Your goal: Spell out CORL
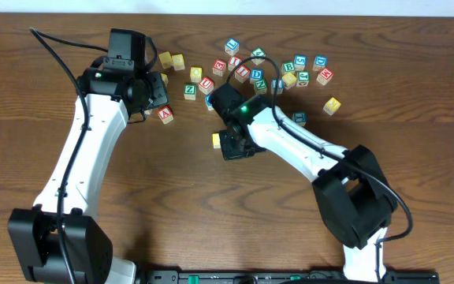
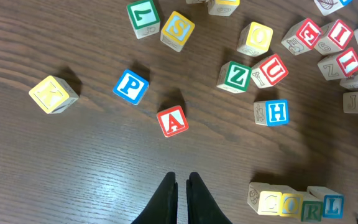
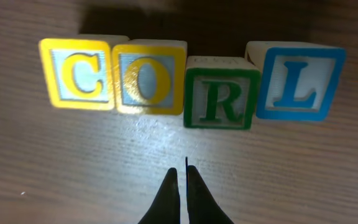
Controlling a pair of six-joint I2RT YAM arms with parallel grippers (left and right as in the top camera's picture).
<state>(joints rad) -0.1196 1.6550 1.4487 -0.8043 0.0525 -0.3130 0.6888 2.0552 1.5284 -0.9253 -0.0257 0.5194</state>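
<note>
Right end effector (image 3: 182, 173), pressed together and empty, hovers just short of the R block (image 3: 220, 93); the C-O-R-L row (image 3: 148, 78) runs crosswise on the worktop (image 3: 73, 162), R set slightly toward it. Left arm (image 1: 93, 134) sits farther off.

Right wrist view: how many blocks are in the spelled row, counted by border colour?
Yellow: 2, the C block and the O block
Green: 1, the R block
Blue: 1, the L block
Total: 4
</note>
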